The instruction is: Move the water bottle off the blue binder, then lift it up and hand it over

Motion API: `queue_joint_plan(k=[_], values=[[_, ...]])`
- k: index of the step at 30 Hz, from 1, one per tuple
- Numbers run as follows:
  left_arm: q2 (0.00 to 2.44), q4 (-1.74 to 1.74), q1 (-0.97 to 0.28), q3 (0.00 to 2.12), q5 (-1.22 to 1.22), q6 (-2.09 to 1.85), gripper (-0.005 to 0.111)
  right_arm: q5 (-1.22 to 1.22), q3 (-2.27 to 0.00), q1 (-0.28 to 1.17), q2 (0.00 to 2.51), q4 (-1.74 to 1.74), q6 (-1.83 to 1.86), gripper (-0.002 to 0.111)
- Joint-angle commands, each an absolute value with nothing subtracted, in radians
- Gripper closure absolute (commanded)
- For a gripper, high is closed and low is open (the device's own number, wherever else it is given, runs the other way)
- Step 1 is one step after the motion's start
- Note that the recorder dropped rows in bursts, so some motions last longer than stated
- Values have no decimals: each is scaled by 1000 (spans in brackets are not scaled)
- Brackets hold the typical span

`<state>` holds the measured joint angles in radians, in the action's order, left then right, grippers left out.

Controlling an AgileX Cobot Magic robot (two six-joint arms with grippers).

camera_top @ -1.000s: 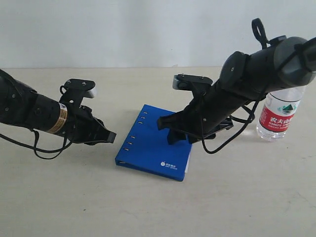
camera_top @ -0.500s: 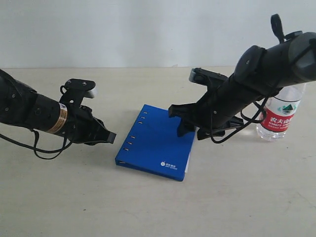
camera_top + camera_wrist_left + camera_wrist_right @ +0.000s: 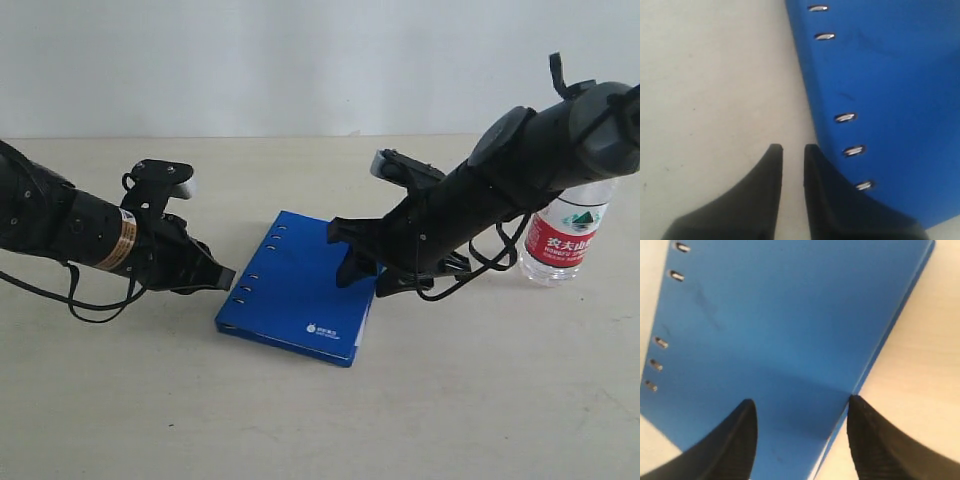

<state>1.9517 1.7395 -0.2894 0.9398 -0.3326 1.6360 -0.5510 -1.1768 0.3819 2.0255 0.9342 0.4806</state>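
Table (image 3: 500,400): pale, bare top. Binder (image 3: 290,295) lies flat mid-table, closed, ring holes on its left edge. Bottle (image 3: 565,240) stands upright on the table at far right, well apart from the binder and partly behind the right arm. Right gripper (image 3: 801,401) is low over the binder's right edge, jaws wide, holding nothing. Left gripper (image 3: 792,147) is just beside the spine edge with only a thin slit between its jaws, empty.
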Motion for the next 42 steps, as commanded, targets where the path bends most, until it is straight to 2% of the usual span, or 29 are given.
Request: queue_joint_plan(k=[1,13,22,25,30,36,38,40,42], values=[[1952,1744,-290,944,-341,1630,91,-595,-1179,379,2022,1062,622,60],[1952,1744,-290,944,-341,1630,91,-586,-1179,379,1951,1093,686,60],[1952,1744,-290,944,-341,1630,91,-626,-1179,379,2027,1269,769,60],[1952,1744,-290,944,-338,1630,91,-658,-1179,381,2035,1359,846,70],[1933,1744,-288,944,-277,1668,91,-597,-1179,381,2035,1380,873,109],[1860,1744,-241,942,-340,1725,90,-586,-1179,381,2035,1347,877,108],[1847,1744,-211,942,-400,1736,84,-613,-1179,372,2032,1335,877,108],[1847,1744,-185,942,-436,1744,71,-622,-1179,358,2025,1317,877,108],[1864,1744,-168,942,-440,1772,52,-618,-1179,349,2011,1292,873,108]])
